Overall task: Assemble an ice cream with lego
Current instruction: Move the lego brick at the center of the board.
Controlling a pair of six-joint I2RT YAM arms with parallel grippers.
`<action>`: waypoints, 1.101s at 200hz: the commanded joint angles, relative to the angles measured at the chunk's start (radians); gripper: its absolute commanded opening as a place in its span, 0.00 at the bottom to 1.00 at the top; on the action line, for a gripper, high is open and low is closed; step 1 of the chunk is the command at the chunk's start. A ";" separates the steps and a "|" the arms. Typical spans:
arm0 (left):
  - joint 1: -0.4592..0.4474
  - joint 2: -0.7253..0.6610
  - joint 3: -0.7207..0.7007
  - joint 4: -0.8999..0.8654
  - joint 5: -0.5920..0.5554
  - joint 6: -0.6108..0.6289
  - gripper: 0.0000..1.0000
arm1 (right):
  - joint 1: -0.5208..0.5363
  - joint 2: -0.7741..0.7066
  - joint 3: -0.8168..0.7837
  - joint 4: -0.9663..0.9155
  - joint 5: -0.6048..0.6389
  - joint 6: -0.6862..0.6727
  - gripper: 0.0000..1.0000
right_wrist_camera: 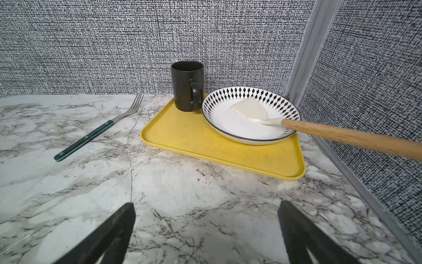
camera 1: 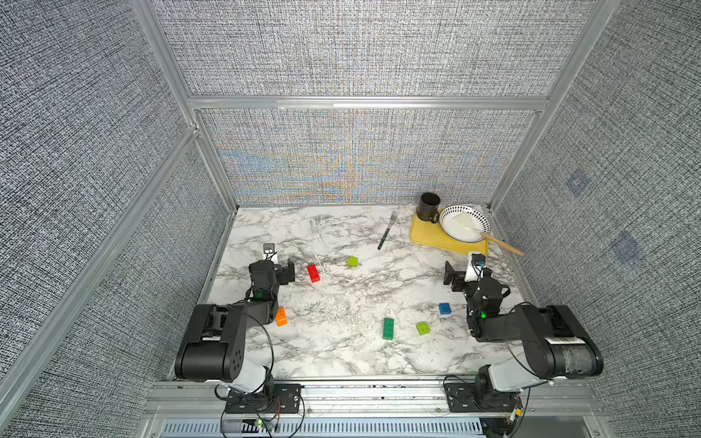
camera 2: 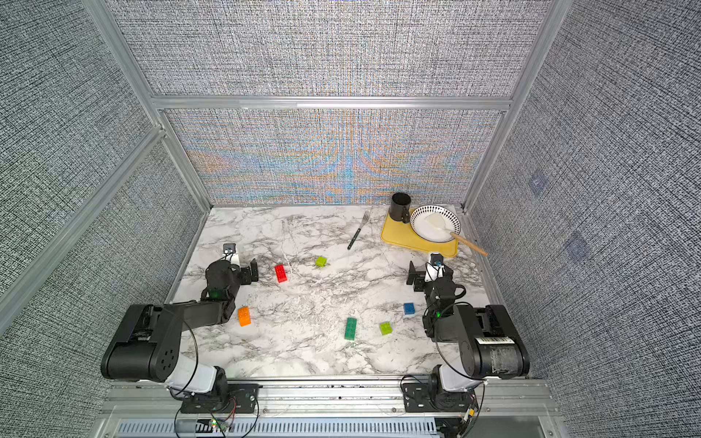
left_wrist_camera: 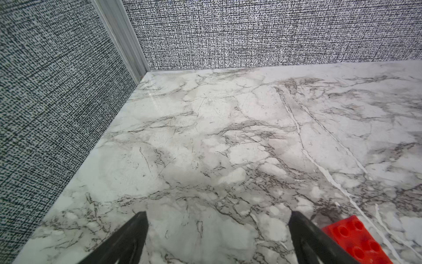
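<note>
Left claw [left_wrist_camera: 218,214]: jaws spread wide, nothing btwn them, over bare marble by the table's left edge. Right claw [right_wrist_camera: 206,204]: same, released, nothing in it, by the right edge just short of the yellow tray [right_wrist_camera: 194,137]. 2 claws, both holding nothing.

Lego: 6 bricks, all loose & apart on the table [camera 1: 341,356], none joined.
- 1 red brick [camera 1: 313,273], just right of left claw.
- 1 far lime brick [camera 1: 352,261], a bit further right.
- 1 orange brick [camera 1: 281,316], near-left, just beside the left arm.
- 1 dark green brick [camera 1: 388,328], near-centre.
- 1 near lime brick [camera 1: 422,328], right of the green.
- 1 blue brick [camera 1: 444,309], near the right arm.

Far-right corner: 1 tray w/ 1 black mug [right_wrist_camera: 186,86] & 1 patterned plate [right_wrist_camera: 239,92] on it. 1 spatula [right_wrist_camera: 342,134] lies in the plate, wooden handle poking out toward the right wall. 1 fork [right_wrist_camera: 96,132] on marble left of the tray.

Room: far-left quarter & the middle strip btwn the brick groups are bare marble. Walls close off the left, far & right edges.
</note>
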State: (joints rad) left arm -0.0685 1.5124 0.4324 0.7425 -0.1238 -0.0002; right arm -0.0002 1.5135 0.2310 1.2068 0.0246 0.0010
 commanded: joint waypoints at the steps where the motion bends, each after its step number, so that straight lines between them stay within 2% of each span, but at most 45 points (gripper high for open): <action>1: 0.001 -0.006 -0.003 0.011 0.023 0.010 0.99 | 0.001 0.002 0.005 0.010 0.008 -0.002 0.99; 185: 0.006 -0.006 -0.002 0.009 0.036 0.004 1.00 | 0.010 -0.010 0.001 0.018 0.028 -0.008 0.99; 193: 0.008 -0.009 -0.008 0.019 0.039 0.001 0.99 | 0.017 -0.058 0.014 -0.032 0.031 -0.016 0.99; 205: 0.010 -0.050 -0.011 0.011 0.031 -0.013 1.00 | 0.033 -0.158 0.105 -0.297 0.046 -0.013 0.99; 220: 0.013 -0.181 0.043 -0.184 0.033 -0.012 1.00 | 0.042 -0.235 0.192 -0.495 0.000 -0.008 0.99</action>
State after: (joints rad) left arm -0.0605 1.4570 0.4244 0.7002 -0.0975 -0.0006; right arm 0.0280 1.3739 0.3237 1.0054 0.0475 -0.0063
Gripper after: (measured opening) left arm 0.997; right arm 0.990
